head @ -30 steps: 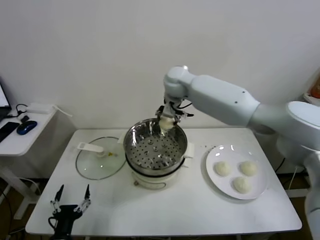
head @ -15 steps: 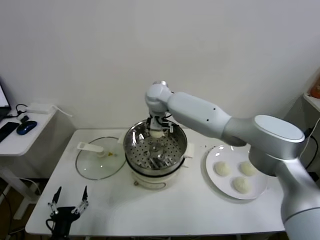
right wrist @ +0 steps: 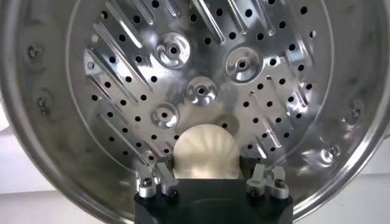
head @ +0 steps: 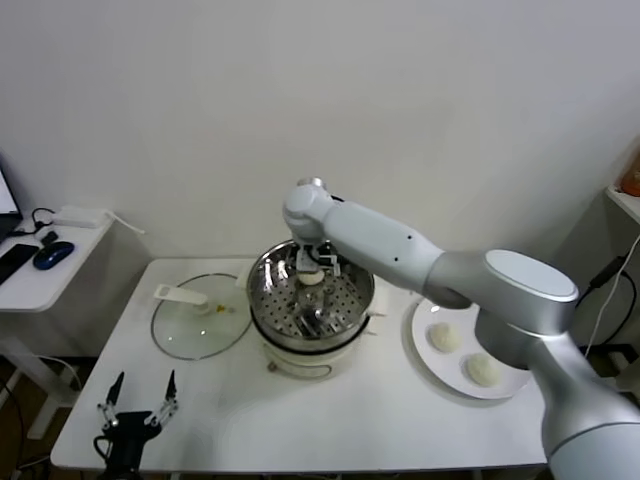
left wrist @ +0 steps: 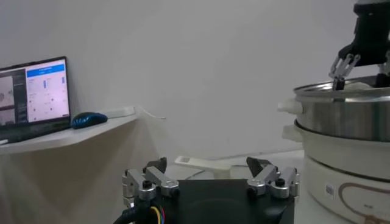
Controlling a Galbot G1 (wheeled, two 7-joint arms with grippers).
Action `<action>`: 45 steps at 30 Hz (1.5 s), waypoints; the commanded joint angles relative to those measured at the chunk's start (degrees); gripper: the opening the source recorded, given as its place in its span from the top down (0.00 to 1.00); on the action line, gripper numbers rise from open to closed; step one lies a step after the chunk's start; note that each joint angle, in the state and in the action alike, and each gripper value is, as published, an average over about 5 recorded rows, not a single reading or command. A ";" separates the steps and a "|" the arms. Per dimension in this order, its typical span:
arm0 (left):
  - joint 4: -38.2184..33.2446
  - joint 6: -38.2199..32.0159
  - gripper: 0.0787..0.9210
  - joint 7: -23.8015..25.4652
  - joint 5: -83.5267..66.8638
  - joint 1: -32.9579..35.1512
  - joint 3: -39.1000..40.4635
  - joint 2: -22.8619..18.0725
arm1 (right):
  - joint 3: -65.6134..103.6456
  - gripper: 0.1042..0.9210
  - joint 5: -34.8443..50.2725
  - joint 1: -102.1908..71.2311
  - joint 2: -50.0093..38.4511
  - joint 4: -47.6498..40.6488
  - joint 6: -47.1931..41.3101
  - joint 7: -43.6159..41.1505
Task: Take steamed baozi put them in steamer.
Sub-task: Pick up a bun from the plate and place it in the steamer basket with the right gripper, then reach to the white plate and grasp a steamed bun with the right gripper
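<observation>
The steamer is a shiny steel basket on a white pot base at the table's middle. My right gripper reaches down inside it near the far wall, shut on a cream-white steamed baozi. In the right wrist view this baozi sits between the fingers, just above the perforated floor. Three more baozi lie on the white plate to the right. My left gripper is parked open above the table's front left corner.
A glass lid with a white handle lies left of the steamer. My right forearm crosses above the plate and hides part of it. A side table with a mouse and a laptop stands at the far left.
My right gripper has moved left and down from above the steamer's far rim into the basket, carrying the baozi. The forearm has swung over the plate. The left arm stays put.
</observation>
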 commanded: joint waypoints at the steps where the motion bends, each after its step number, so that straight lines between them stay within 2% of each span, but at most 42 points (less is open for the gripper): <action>1: 0.12 0.06 0.12 0.03 -0.03 -0.14 0.00 -0.04 | 2.17 0.27 -4.17 -1.22 1.14 -2.84 1.18 0.44; 6: 0.29 0.02 0.12 0.01 0.00 -0.16 0.05 -0.06 | 2.90 0.27 -4.41 -1.74 1.80 -3.89 1.39 0.79; 12: 0.27 -0.02 0.12 -0.02 -0.04 -0.12 -0.01 -0.05 | 3.93 0.15 -4.03 -1.91 1.93 -4.11 2.20 0.59; 20: 0.15 -0.07 0.12 -0.07 -0.09 0.09 -0.07 -0.09 | 1.23 0.12 4.59 2.90 -1.24 0.93 2.33 -1.85; 26: -0.01 -0.05 0.12 -0.09 -0.06 0.13 0.00 -0.22 | -4.73 0.12 20.24 10.64 -8.18 9.79 -3.03 -4.14; 32: -0.65 0.09 0.12 -0.09 -0.06 0.35 0.20 -0.19 | -14.57 0.12 40.56 19.59 -19.27 15.69 -22.22 -1.10; 40: -2.02 0.37 0.12 -0.03 0.16 0.52 1.24 -0.29 | -24.57 0.12 67.96 24.60 -34.30 17.50 -40.52 2.09; 42: -2.06 0.32 0.12 -0.03 0.15 0.58 1.37 -0.19 | -25.71 0.12 71.99 24.57 -37.51 18.48 -43.65 3.34; 45: -2.02 0.36 0.12 -0.07 0.14 0.63 1.56 -0.03 | -26.31 0.12 70.83 23.35 -41.53 18.98 -44.00 3.26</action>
